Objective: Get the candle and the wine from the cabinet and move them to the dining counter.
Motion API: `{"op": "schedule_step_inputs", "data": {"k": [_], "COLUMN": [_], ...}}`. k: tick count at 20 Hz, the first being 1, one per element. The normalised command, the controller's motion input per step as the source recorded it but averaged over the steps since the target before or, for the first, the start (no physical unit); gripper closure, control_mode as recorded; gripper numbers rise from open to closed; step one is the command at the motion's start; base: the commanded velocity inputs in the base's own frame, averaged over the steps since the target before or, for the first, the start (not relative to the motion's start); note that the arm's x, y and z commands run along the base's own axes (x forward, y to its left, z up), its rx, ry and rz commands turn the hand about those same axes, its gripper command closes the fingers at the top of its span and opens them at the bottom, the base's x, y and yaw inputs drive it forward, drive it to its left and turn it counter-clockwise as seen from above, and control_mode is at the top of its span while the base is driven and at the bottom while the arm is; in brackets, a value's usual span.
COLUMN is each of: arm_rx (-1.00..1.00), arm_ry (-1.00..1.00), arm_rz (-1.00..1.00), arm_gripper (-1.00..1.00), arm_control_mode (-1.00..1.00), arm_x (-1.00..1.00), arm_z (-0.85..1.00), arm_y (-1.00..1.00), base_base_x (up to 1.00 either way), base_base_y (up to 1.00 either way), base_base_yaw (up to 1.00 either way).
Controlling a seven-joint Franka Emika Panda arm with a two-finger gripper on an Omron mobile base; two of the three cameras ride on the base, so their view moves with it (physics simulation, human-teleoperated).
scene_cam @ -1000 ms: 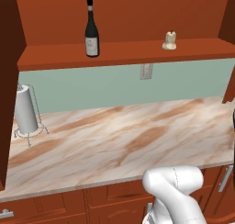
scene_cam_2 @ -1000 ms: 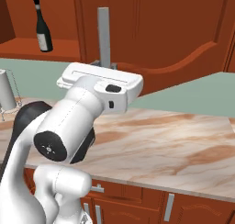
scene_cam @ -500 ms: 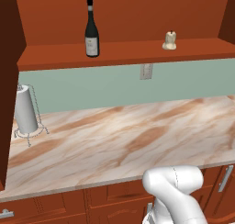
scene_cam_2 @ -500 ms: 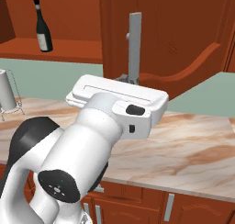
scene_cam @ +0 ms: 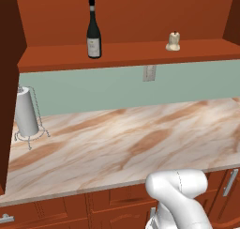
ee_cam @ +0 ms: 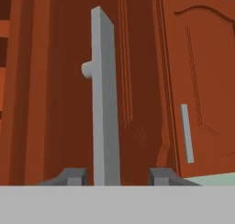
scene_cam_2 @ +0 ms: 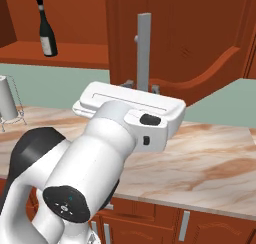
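Gripper (ee_cam: 114, 176): fingers apart astride the silver handle (ee_cam: 103, 99), not clamped.
Cabinet door (scene_cam_2: 170, 38): swung wider than before.
Wine (scene_cam: 93, 30), candle (scene_cam: 174, 41): unmoved on shelf.

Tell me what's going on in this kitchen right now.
The robot arm's gripper is at the cabinet door's silver bar handle, with the handle between its open fingers and not clamped. The door is swung open. On the cabinet shelf, the wine bottle and the candle stand untouched, well apart. A paper-towel roll sits on the wall counter below.
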Motion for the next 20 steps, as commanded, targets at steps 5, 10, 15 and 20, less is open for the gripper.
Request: {"op": "schedule_step_inputs", "data": {"k": [5,10,15,20], "arm_rx": [0.00,0.00,0.00,-0.03], "arm_ry": [0.00,0.00,0.00,-0.05], "arm_rz": [-0.08,-0.23,-0.31,-0.39], "arm_gripper": [-1.00,-1.00,-1.00,-1.00], "arm_control_mode": [-1.00,-1.00,-1.00,-1.00], "arm_x": [-0.24,-0.79,-0.51,-0.04], "arm_z": [0.00,0.00,0.00,0.02], "arm_y": [0.14,0.41,0.87,1.00], "base_base_x": [0.00,0.00,0.00,0.00], "base_base_y": [0.00,0.00,0.00,0.00], "base_base_yaw": [0.00,0.00,0.00,0.00]}}
